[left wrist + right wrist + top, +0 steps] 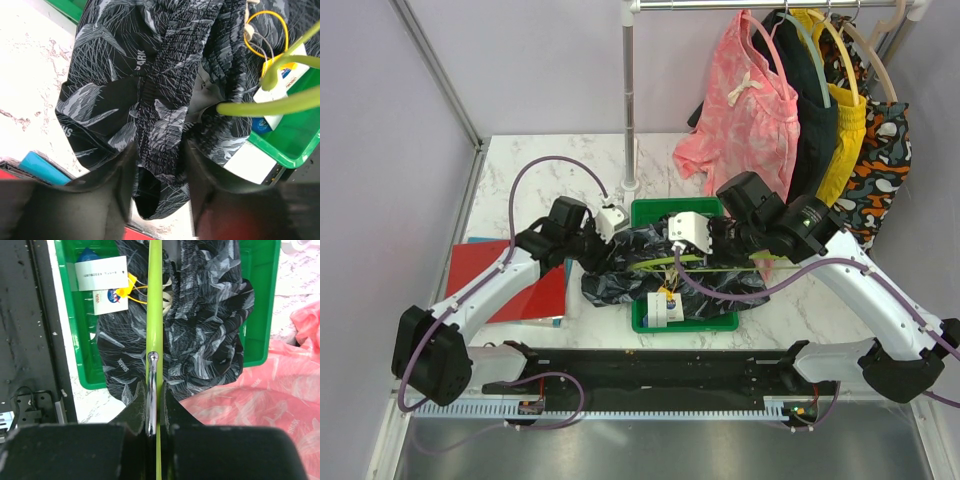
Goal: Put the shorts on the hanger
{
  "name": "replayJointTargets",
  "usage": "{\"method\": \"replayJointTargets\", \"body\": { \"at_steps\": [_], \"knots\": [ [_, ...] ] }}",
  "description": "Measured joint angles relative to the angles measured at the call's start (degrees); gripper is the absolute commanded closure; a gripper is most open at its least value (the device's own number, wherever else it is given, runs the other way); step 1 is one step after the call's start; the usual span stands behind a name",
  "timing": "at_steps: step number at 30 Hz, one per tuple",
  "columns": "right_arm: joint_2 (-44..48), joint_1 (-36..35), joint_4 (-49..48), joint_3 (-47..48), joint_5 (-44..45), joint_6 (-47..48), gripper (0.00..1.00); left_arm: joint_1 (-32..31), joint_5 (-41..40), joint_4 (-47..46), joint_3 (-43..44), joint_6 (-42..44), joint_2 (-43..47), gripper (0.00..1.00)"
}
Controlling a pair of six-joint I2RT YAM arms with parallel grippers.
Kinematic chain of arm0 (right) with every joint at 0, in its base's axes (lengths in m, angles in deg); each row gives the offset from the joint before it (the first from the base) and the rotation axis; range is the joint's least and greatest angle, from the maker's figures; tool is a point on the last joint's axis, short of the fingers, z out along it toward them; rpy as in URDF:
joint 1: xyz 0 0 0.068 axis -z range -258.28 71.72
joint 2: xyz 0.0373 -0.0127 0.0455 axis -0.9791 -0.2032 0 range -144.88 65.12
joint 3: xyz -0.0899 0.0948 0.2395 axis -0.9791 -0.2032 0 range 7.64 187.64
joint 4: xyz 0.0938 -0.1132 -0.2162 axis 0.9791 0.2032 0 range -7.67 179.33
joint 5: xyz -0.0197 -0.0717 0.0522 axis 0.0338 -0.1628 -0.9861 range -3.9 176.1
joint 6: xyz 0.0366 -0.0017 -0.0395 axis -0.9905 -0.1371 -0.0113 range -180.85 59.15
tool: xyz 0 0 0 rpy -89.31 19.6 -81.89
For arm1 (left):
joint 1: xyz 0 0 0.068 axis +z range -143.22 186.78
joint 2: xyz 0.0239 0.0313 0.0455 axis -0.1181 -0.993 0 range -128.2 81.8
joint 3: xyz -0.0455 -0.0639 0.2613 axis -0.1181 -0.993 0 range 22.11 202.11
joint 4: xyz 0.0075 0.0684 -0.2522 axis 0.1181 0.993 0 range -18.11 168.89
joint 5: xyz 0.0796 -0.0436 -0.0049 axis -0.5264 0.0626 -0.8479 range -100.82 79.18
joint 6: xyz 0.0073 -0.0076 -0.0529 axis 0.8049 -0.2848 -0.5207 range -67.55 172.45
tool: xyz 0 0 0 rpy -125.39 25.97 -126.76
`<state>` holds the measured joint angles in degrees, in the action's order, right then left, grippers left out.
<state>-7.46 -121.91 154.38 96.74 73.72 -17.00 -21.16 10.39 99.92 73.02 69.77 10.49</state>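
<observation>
The dark streak-printed shorts [620,280] lie bunched over the green tray [715,322], their paper tags [665,305] at the front. My left gripper [603,243] is closing on the elastic waistband; in the left wrist view the shorts [125,75] pass between my gripper's [160,147] fingers and hang above the table. My right gripper [725,235] is shut on the lime-green hanger [720,268] by its chrome hook. In the right wrist view the hanger [155,300] runs straight out from the gripper [155,390] across the shorts [210,315]. A hanger arm [270,106] shows in the left wrist view.
A red folder [520,280] lies left of the tray. A rack pole [630,100] stands behind it. A pink garment [750,100], dark green, yellow and orange patterned garments hang at the back right. Pink fabric [260,400] lies beside my right gripper. A black rail [660,365] runs along the front.
</observation>
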Motion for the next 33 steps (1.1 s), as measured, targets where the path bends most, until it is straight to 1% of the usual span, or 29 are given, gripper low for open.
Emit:
{"method": "replayJointTargets", "body": {
  "at_steps": [1, 2, 4, 5, 6, 11, 18, 26, 30, 33],
  "knots": [
    [0.0, 0.02, 0.2, -0.02, -0.35, 0.11, 1.0, -0.17, -0.24, 0.0, 0.0, -0.04, -0.13, 0.64],
    [0.0, 0.04, 0.59, -0.02, -0.85, 0.31, 1.0, -0.24, -0.31, 0.02, 0.0, -0.11, -0.22, 0.75],
    [-0.02, 0.04, 1.55, -0.04, -2.19, 0.79, 1.0, -0.33, -0.57, 0.04, 0.02, -0.2, -0.22, 0.86],
    [-0.02, 0.04, 2.01, -0.04, -2.75, 1.03, 1.0, -0.33, -0.63, 0.07, 0.02, -0.31, -0.22, 0.94],
    [-0.04, 0.04, 2.43, -0.04, -3.26, 1.36, 1.0, -0.33, -0.55, 0.09, 0.02, -0.33, -0.22, 0.98],
    [-0.24, 0.02, 2.58, -0.04, -4.22, 2.1, 1.0, -0.61, 0.96, 0.61, 0.04, -0.28, 0.74, 0.98],
    [-0.11, 0.04, -1.07, 0.39, -2.4, 1.29, 1.0, -2.84, 1.4, 2.75, 1.11, 0.81, 4.59, 0.98],
    [-0.11, 0.04, -3.3, 0.24, -2.75, 1.86, 1.0, -3.06, 1.38, 5.07, 4.11, 1.64, 4.79, 0.98],
    [-0.02, 0.04, -6.82, -2.71, -3.02, 2.1, 1.0, -3.3, 1.42, 6.25, 6.27, 2.12, 4.79, 0.98],
    [0.39, 0.04, -11.58, -6.27, -3.39, 2.01, 1.0, -3.48, 1.6, 6.69, 6.67, 3.17, 5.03, 0.98]
  ]
}}
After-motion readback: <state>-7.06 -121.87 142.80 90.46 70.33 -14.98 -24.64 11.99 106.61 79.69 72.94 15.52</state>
